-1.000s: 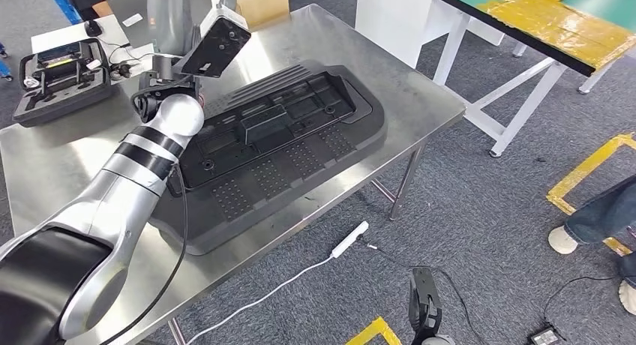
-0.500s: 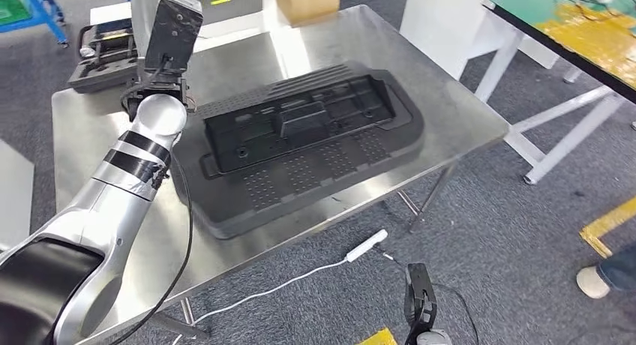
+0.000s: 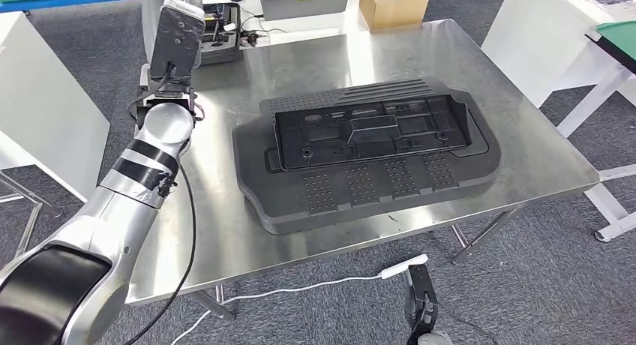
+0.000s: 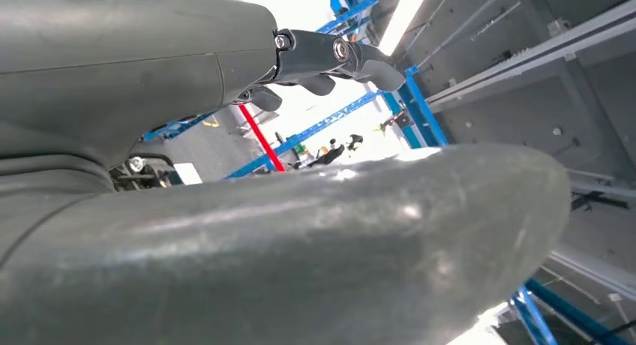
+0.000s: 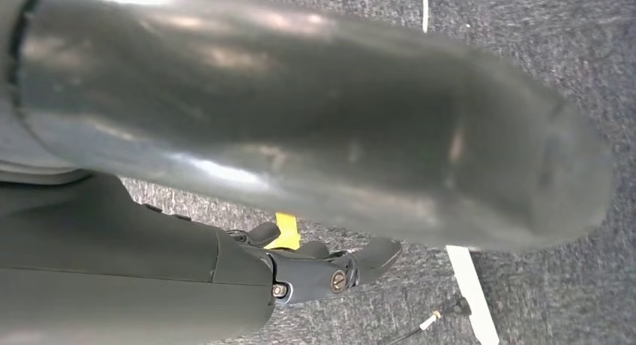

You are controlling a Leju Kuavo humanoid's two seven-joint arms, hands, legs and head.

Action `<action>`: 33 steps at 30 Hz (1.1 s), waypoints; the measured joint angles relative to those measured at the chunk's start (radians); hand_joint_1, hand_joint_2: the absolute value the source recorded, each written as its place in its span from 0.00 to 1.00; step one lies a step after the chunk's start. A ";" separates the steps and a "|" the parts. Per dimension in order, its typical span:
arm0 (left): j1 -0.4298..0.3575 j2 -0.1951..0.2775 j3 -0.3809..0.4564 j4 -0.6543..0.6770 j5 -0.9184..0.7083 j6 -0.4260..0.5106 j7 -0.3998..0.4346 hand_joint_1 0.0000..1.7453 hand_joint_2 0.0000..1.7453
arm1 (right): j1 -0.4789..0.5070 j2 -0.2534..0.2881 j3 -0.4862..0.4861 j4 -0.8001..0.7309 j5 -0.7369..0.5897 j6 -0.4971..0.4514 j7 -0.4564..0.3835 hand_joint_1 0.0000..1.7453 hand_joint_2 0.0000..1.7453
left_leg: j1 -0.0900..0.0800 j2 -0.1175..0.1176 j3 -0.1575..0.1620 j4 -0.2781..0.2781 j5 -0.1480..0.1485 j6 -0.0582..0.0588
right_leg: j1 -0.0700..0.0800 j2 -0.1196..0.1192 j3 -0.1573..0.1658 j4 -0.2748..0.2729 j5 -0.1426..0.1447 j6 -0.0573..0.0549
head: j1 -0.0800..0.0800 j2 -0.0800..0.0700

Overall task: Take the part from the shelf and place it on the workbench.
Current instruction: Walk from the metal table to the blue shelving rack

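the big black part (image 3: 367, 161) is lying flat on the steel workbench (image 3: 300, 60). left hand (image 4: 330, 60) is sitting released, fingers apart, gripping nothing. right hand (image 5: 330, 270) is hanging over the carpet, also released.

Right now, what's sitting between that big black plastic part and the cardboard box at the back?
In the head view, only bare steel workbench lies between the black part and the cardboard box.

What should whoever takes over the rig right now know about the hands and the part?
Left robot hand: raised over the workbench's far left corner, fingers apart, holding nothing.
Right robot hand: hangs over the floor, holding nothing.
Black part: lies flat on the workbench, clear of both hands.
Done: the part is placed.
Left: probably just lowering the left arm.
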 joint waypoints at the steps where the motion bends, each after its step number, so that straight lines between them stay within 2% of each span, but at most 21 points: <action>1: 0.001 0.001 0.000 -0.001 0.002 -0.001 0.001 0.00 0.00 | -0.001 0.000 0.000 0.000 0.000 0.000 0.000 0.00 0.00 | 0.001 -0.009 -0.001 -0.002 0.002 -0.004 | 0.001 -0.011 0.003 -0.001 0.001 -0.004 | 0.000 0.000; 2: 0.002 0.004 0.000 -0.002 0.005 -0.002 0.003 0.00 0.00 | -0.002 0.002 0.000 0.000 0.000 0.000 0.000 0.00 0.00 | 0.002 -0.008 -0.003 -0.002 0.002 -0.008 | -0.002 -0.021 0.005 -0.003 0.003 -0.009 | 0.000 0.000; 4: 0.001 0.008 -0.001 -0.007 0.013 -0.005 0.006 0.00 0.00 | -0.005 0.003 0.000 0.000 0.000 -0.001 0.000 0.00 0.00 | 0.000 0.040 -0.022 0.038 -0.024 -0.018 | -0.009 -0.042 0.011 -0.009 0.006 -0.022 | -0.005 0.000; 6: 0.002 0.010 -0.002 -0.011 0.020 -0.009 0.009 0.00 0.00 | -0.005 0.003 0.000 0.001 0.000 -0.001 0.000 0.00 0.00 | 0.001 0.106 -0.078 0.155 -0.084 -0.028 | -0.010 -0.066 0.017 -0.011 0.003 -0.033 | -0.010 0.000; 8: 0.007 0.010 -0.004 -0.011 0.025 -0.013 0.012 0.00 0.00 | -0.003 0.002 0.000 0.002 -0.001 -0.001 0.000 0.00 0.00 | 0.009 0.127 -0.138 0.275 -0.127 -0.038 | -0.010 -0.088 0.021 -0.011 0.000 -0.037 | -0.011 0.000; 9: 0.010 0.010 -0.005 -0.012 0.027 -0.015 0.014 0.00 0.00 | -0.003 0.001 0.000 0.002 -0.002 0.000 0.000 0.00 0.00 | 0.014 0.131 -0.146 0.289 -0.123 -0.041 | -0.011 -0.097 0.022 -0.010 -0.002 -0.037 | -0.011 0.000; 10: 0.011 0.011 -0.006 -0.013 0.029 -0.018 0.016 0.00 0.00 | -0.003 0.002 0.000 0.002 -0.003 0.002 0.000 0.00 0.00 | 0.018 0.135 -0.131 0.261 -0.100 -0.044 | -0.013 -0.104 0.025 -0.010 -0.004 -0.035 | -0.012 0.000; 12: 0.011 0.012 -0.008 -0.016 0.029 -0.020 0.018 0.00 0.00 | -0.003 0.002 0.000 0.002 -0.005 0.006 0.000 0.00 0.00 | 0.025 0.149 -0.060 0.128 -0.039 -0.048 | -0.016 -0.115 0.031 -0.009 -0.010 -0.026 | -0.014 0.000; 13: 0.010 0.013 -0.009 -0.018 0.029 -0.021 0.018 0.00 0.00 | -0.004 0.002 0.000 0.002 -0.005 0.007 0.000 0.00 0.00 | 0.024 0.156 -0.026 0.067 -0.021 -0.048 | -0.013 -0.120 0.032 -0.007 -0.013 -0.021 | -0.015 0.000; 15: 0.010 0.014 -0.011 -0.022 0.030 -0.025 0.019 0.00 0.00 | -0.006 0.001 0.000 0.002 -0.005 0.009 0.000 0.00 0.00 | 0.019 0.163 0.001 0.015 -0.017 -0.044 | -0.006 -0.127 0.032 -0.009 -0.016 -0.010 | -0.012 0.000; 18: 0.011 0.018 -0.013 -0.027 0.032 -0.029 0.022 0.00 0.00 | -0.008 0.000 0.000 0.002 -0.006 0.013 0.000 0.00 0.00 | 0.012 0.150 0.003 0.006 -0.017 -0.024 | -0.006 -0.128 0.029 -0.010 -0.021 0.006 | -0.009 0.000; 20: 0.008 0.016 -0.014 -0.032 0.033 -0.030 0.022 0.00 0.00 | -0.008 0.000 0.000 0.002 -0.006 0.015 0.000 0.00 0.00 | 0.014 0.143 0.007 -0.001 -0.013 -0.009 | -0.008 -0.098 -0.006 0.056 -0.055 0.006 | -0.005 0.000; 22: 0.010 0.013 -0.016 -0.033 0.033 -0.033 0.022 0.00 0.00 | -0.006 0.000 0.000 0.003 -0.008 0.016 0.000 0.00 0.00 | 0.013 0.134 0.006 -0.002 -0.014 -0.001 | -0.008 -0.067 -0.078 0.197 -0.106 0.000 | -0.002 0.000; 23: 0.013 0.013 -0.017 -0.033 0.033 -0.034 0.022 0.00 0.00 | -0.004 0.000 0.000 0.004 -0.010 0.017 0.000 0.00 0.00 | 0.012 0.128 0.006 -0.002 -0.014 0.001 | -0.007 -0.062 -0.113 0.258 -0.122 0.000 | -0.001 0.000; 24: 0.015 0.013 -0.018 -0.033 0.033 -0.036 0.023 0.00 0.00 | -0.002 0.000 0.000 0.005 -0.012 0.017 0.000 0.00 0.00 | 0.010 0.123 0.006 -0.001 -0.015 0.002 | -0.006 -0.059 -0.134 0.287 -0.124 0.003 | 0.000 0.000; 25: 0.017 0.013 -0.018 -0.033 0.033 -0.036 0.023 0.00 0.00 | 0.000 0.000 0.000 0.006 -0.013 0.017 0.000 0.00 0.00 | 0.010 0.117 0.007 -0.001 -0.015 0.002 | -0.005 -0.059 -0.135 0.274 -0.109 0.009 | 0.000 0.000; 26: 0.017 0.013 -0.018 -0.033 0.034 -0.037 0.023 0.00 0.00 | 0.001 0.000 0.000 0.006 -0.014 0.017 0.000 0.00 0.00 | 0.009 0.113 0.008 -0.001 -0.015 0.002 | -0.005 -0.059 -0.116 0.222 -0.081 0.016 | 0.000 0.000; 27: 0.016 0.012 -0.018 -0.034 0.034 -0.037 0.023 0.00 0.00 | 0.002 -0.001 0.000 0.006 -0.015 0.017 0.000 0.00 0.00 | 0.009 0.109 0.008 -0.001 -0.014 0.002 | -0.005 -0.058 -0.083 0.146 -0.048 0.020 | 0.000 0.000; 29: 0.014 0.012 -0.018 -0.034 0.036 -0.038 0.023 0.00 0.00 | 0.001 0.000 0.000 0.007 -0.017 0.017 0.000 0.00 0.00 | 0.004 0.104 0.006 0.001 -0.015 -0.002 | -0.002 -0.056 -0.023 0.022 -0.001 0.017 | 0.000 0.000; 30: 0.014 0.012 -0.018 -0.034 0.036 -0.039 0.024 0.00 0.00 | -0.001 0.000 0.000 0.007 -0.018 0.018 0.000 0.00 0.00 | 0.001 0.103 0.005 0.002 -0.016 0.000 | -0.002 -0.055 -0.010 -0.006 0.009 0.013 | -0.001 0.000; 33: 0.014 0.011 -0.019 -0.034 0.040 -0.040 0.026 0.00 0.00 | -0.003 0.003 0.000 0.007 -0.020 0.023 0.001 0.00 0.00 | -0.002 0.103 0.005 0.001 -0.015 0.007 | 0.000 -0.055 -0.006 -0.014 0.015 0.008 | -0.002 0.000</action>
